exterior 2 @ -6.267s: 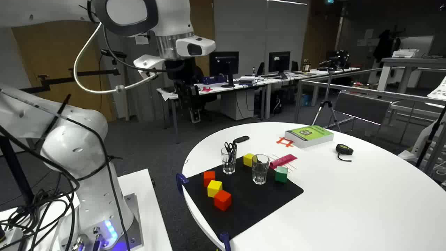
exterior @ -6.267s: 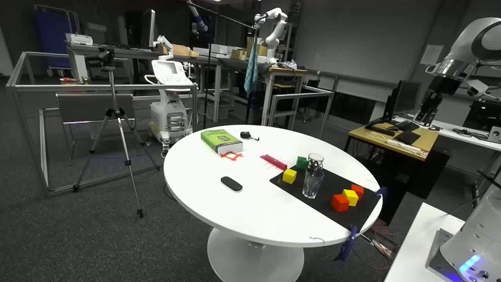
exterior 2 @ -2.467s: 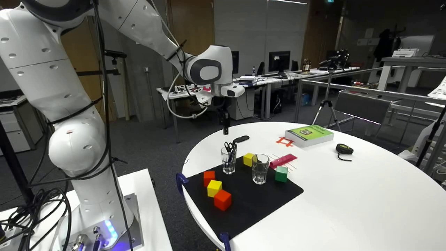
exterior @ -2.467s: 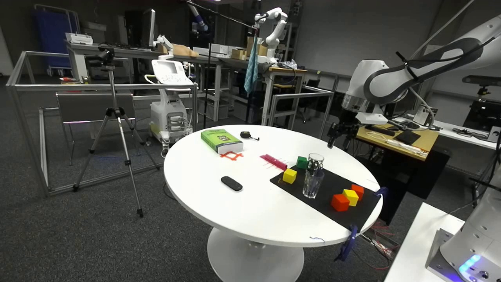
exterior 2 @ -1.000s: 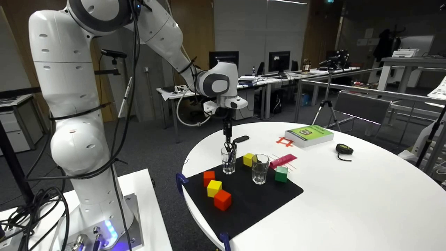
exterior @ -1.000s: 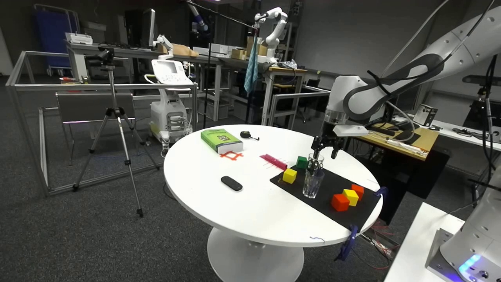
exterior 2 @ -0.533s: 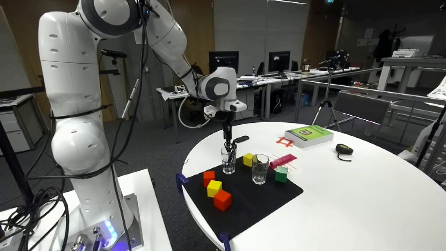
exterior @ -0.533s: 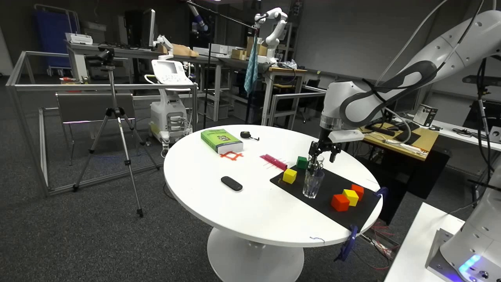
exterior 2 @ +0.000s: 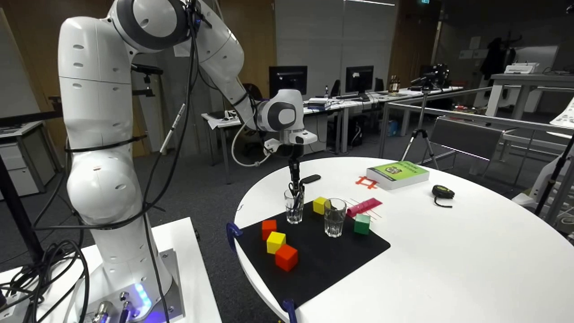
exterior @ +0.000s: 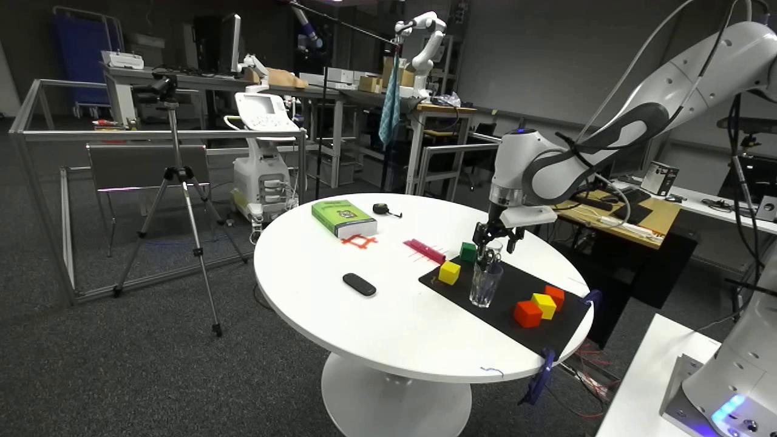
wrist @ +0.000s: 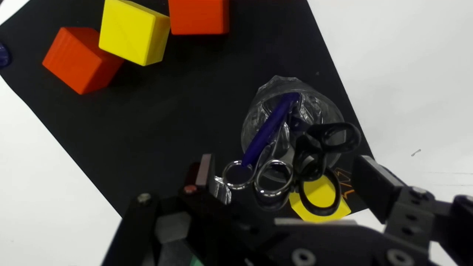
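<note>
"Locating the metal-ringed scissors (wrist: 257,181): where are they?"

"Handles up in the glass tumbler (exterior 2: 290,213), beside black-handled scissors (wrist: 317,166). In the wrist view, the gripper (wrist: 290,171) is spread wide about the rings, holding nothing."

"Handling?"

"Probably light, stiff, slick. Grip the rings above the tumbler's rim; glass may break."

"Surface and room?"

"Black mat (exterior 2: 323,264), round white table (exterior 2: 457,251); tripod (exterior: 179,175) and ultrasound machine (exterior: 261,182) stand well apart."

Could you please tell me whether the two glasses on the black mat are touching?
Apart. In an exterior view, the mat shows plainly between the base of the glass holding scissors and that of the other glass.
</note>
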`<action>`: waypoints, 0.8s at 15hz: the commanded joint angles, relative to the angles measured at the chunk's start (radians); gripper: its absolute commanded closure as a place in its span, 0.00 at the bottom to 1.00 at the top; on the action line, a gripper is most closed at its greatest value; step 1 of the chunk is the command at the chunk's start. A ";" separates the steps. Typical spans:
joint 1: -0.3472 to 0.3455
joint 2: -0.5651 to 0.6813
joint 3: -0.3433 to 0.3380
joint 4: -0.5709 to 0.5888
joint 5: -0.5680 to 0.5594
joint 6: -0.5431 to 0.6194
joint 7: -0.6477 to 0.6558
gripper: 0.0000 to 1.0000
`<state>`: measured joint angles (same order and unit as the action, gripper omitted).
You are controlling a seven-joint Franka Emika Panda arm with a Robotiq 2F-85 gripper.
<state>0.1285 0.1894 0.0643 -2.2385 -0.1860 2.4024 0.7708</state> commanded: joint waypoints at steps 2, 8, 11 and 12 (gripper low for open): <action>0.039 0.045 -0.026 0.046 -0.065 0.017 0.085 0.00; 0.067 0.083 -0.035 0.083 -0.100 0.019 0.156 0.00; 0.075 0.094 -0.037 0.092 -0.102 0.024 0.174 0.00; 0.078 0.096 -0.040 0.095 -0.103 0.026 0.181 0.00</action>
<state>0.1834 0.2668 0.0470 -2.1661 -0.2622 2.4030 0.9089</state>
